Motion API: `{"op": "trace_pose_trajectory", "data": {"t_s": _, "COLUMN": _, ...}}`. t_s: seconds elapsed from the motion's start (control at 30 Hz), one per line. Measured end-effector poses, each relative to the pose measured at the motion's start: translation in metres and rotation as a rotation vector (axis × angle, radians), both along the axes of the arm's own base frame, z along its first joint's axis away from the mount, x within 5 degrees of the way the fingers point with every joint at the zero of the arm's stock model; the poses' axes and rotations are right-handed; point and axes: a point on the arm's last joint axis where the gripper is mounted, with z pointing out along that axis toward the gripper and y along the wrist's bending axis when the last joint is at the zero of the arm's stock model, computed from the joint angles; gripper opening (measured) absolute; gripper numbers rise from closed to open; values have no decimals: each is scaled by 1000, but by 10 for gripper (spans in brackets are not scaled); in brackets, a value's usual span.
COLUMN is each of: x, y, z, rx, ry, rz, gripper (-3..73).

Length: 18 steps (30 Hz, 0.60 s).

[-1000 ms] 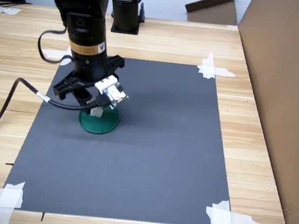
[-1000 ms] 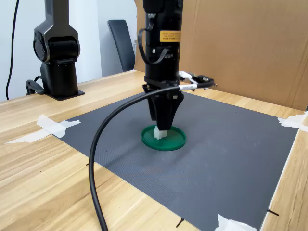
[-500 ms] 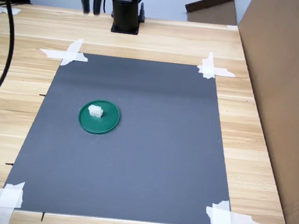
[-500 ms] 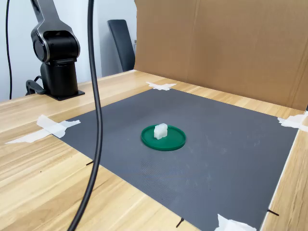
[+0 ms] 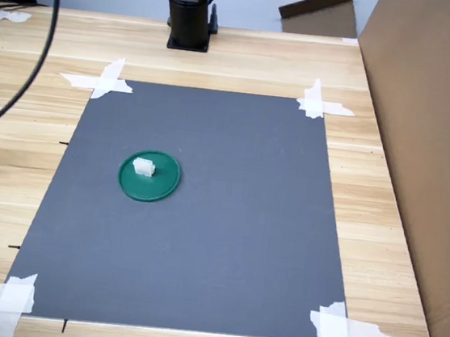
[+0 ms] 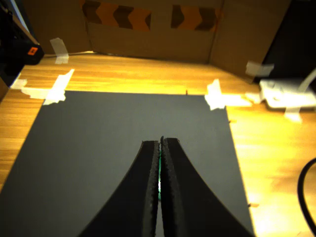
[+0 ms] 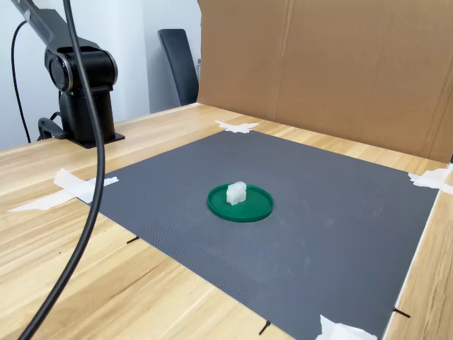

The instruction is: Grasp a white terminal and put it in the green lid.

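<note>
A wooden bench (image 5: 222,54) carries a dark mat (image 5: 225,242) taped at its corners. The lid (image 5: 162,186) lies on the mat, nearer its left edge in the first exterior view. The terminal (image 5: 143,166) sits inside the lid. In the wrist view the gripper (image 6: 160,143) has its jaws pressed together, empty.

First exterior view: high, steep look down across the mat (image 5: 201,239) toward the arm base (image 5: 189,18). Second exterior view: low, close, oblique from the side. Wrist view rides high; all share the mat.
</note>
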Motion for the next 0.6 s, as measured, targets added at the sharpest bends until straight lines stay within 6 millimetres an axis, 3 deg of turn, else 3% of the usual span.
{"op": "trace_pose_trajectory", "data": {"t_s": 0.23, "x": -33, "y": -4, "z": -41, "rx": 100, "ry": -25, "rz": -58, "gripper": -26}}
{"op": "trace_pose_trajectory", "data": {"t_s": 0.33, "x": -48, "y": -6, "z": -65, "rx": 85, "ry": -39, "rz": -68, "gripper": -26}}
{"op": "trace_pose_trajectory", "data": {"t_s": 0.4, "x": -57, "y": -6, "z": -91, "rx": 85, "ry": -33, "rz": -69, "gripper": -26}}
{"op": "trace_pose_trajectory", "data": {"t_s": 0.6, "x": -61, "y": -6, "z": -126, "rx": 26, "ry": 7, "rz": -63, "gripper": -26}}
